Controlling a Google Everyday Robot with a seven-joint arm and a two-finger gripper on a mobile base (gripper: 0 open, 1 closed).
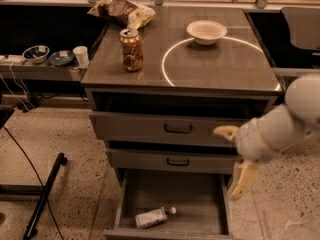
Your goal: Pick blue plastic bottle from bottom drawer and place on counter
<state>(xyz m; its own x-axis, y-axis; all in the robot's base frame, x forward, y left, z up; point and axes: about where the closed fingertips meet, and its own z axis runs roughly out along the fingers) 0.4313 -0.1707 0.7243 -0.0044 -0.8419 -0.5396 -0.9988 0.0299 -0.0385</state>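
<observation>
Inside bottom drawer [196, 198], blue plastic bottle [151, 217] lies cap-rightward; claw [234, 156] hangs beside drawer.

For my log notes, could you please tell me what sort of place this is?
Likely a lab's mock kitchen: a counter with can, bowl and chip bag, above drawers. The gripper hangs right of the bottom drawer.

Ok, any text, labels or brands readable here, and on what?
Label on the blue plastic bottle, in the bottom drawer: too blurred to read.
The drink can: pattern, nothing legible.
The snack bag: too blurred.
The gripper, above the bottom drawer's right edge: no marking visible.
</observation>
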